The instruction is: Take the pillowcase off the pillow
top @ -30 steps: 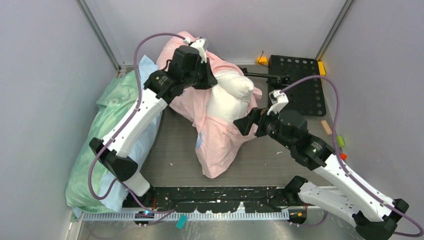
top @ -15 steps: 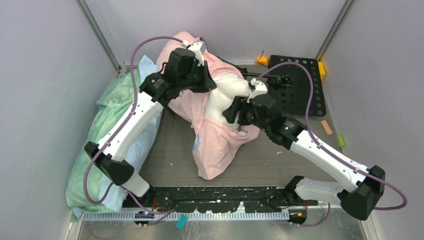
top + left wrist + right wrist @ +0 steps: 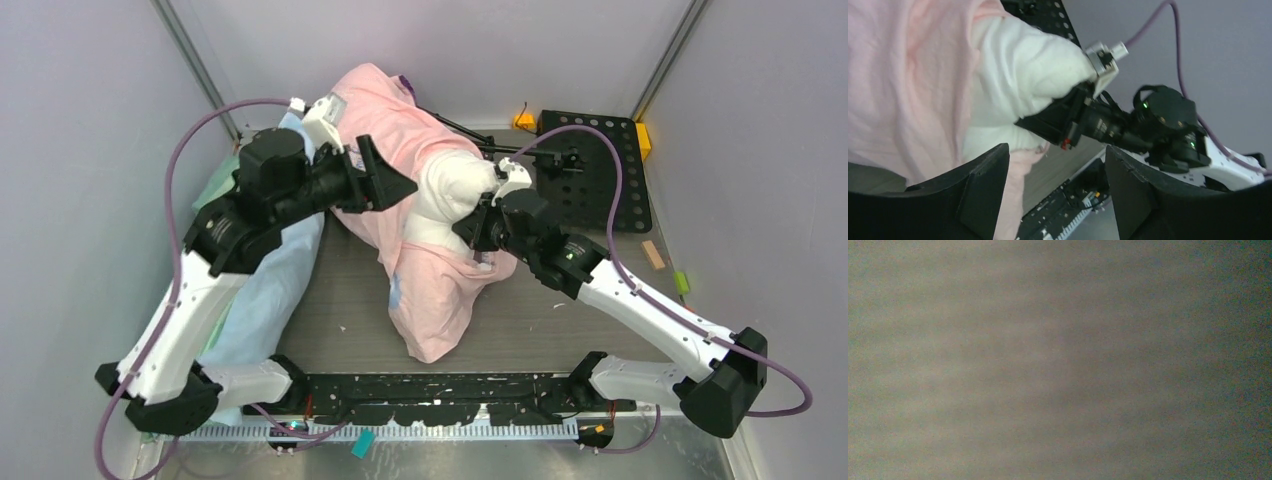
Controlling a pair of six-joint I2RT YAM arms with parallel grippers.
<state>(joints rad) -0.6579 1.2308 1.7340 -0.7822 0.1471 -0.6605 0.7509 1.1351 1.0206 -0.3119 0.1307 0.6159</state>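
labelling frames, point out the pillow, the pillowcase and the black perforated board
pillow (image 3: 452, 188), top external view, on the exposed white bulge.
pillowcase (image 3: 440, 300), top external view, on the loose pink end nearest the arm bases.
black perforated board (image 3: 628, 150), top external view, on its bare right side.

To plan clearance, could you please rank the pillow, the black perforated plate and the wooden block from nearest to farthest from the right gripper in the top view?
1. pillow, touching the right gripper at its fingertips.
2. black perforated plate, behind it, toward the back right.
3. wooden block, out at the far right.
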